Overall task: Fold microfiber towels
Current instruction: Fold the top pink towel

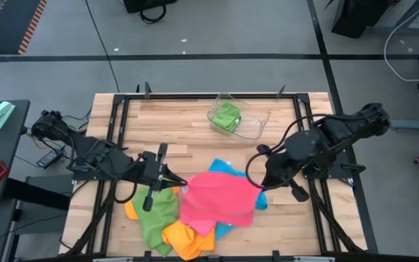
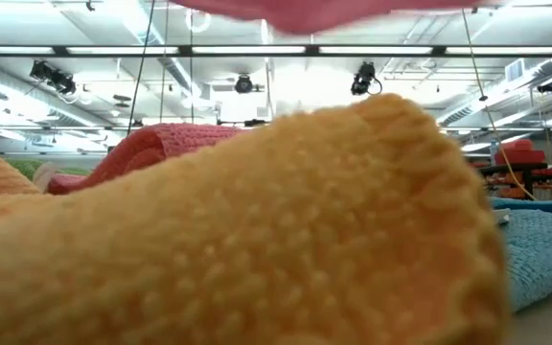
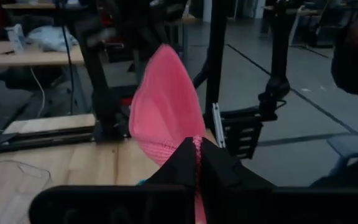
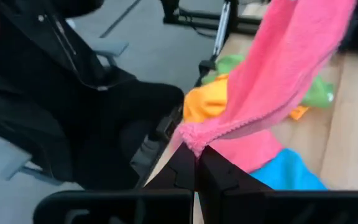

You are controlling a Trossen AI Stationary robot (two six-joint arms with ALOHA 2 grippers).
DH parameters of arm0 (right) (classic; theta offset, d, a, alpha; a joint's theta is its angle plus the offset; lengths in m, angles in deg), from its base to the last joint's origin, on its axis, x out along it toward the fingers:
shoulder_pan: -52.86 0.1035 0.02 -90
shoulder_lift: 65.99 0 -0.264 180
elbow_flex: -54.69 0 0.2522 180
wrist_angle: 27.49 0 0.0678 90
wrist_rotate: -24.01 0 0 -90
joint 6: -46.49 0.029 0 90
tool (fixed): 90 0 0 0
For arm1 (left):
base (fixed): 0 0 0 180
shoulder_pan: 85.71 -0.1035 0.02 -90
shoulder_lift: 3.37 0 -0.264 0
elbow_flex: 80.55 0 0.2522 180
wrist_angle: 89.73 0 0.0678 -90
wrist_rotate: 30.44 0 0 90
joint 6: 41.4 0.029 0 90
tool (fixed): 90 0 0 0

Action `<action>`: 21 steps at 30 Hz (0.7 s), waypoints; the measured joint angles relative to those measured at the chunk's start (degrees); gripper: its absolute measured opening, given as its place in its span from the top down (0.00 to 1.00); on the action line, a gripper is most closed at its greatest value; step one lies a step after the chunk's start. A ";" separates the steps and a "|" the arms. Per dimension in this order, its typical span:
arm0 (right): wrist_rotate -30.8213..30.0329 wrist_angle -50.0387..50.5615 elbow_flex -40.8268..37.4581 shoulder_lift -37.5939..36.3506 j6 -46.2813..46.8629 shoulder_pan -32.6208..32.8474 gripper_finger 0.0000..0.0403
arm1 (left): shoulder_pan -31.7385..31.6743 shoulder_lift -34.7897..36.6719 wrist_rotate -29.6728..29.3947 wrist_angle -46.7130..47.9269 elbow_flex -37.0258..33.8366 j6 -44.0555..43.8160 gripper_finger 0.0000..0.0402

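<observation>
A pink microfiber towel (image 1: 220, 196) is held up over the near middle of the table, spanning from my left gripper (image 1: 177, 183) to my right gripper (image 1: 262, 186). Both grippers are shut on it. Under it lies a heap of towels: orange (image 1: 184, 236), green (image 1: 155, 215) and sky blue (image 1: 228, 169). In the low view an orange towel (image 2: 257, 220) fills the foreground and the pink towel's edge (image 2: 333, 10) shows at the top. Another green towel (image 1: 226, 116) lies in the clear plastic tray (image 1: 257, 125) at the far middle. My left gripper pinches the pink towel's left corner (image 3: 197, 142) between its two fingers, which point nearly level from the table's left. The cloth rises away from the fingertips in a fold. My right gripper pinches the towel's right corner (image 4: 191, 140) between its two fingers, slanting down from the table's right. The cloth runs from this corner toward the other arm, lifted above the heap.
The table's black frame rails (image 1: 122, 116) run along its left, right and far sides. Bare wood (image 1: 173, 124) lies between the heap and the tray. Beyond the table's near edge, a person in dark clothes sits on a chair.
</observation>
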 joint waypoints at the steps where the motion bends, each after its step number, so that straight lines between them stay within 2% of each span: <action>1: -1.05 -0.01 -0.31 -0.04 -0.10 0.07 0.98 | 0.00 0.00 0.02 1.10 0.00 -0.64 0.97; 9: -8.92 1.44 -11.17 0.15 -0.13 -4.33 0.97 | -3.56 -3.36 -1.38 8.87 -3.30 -1.93 0.92; 18: -14.64 1.23 -20.77 0.15 0.03 -14.72 0.97 | -10.00 -6.75 -8.06 15.00 -5.46 -0.52 0.97; 21: -16.31 1.12 -23.07 0.15 -1.32 -18.03 0.97 | -12.85 -6.75 -8.31 16.00 -5.76 -0.11 0.96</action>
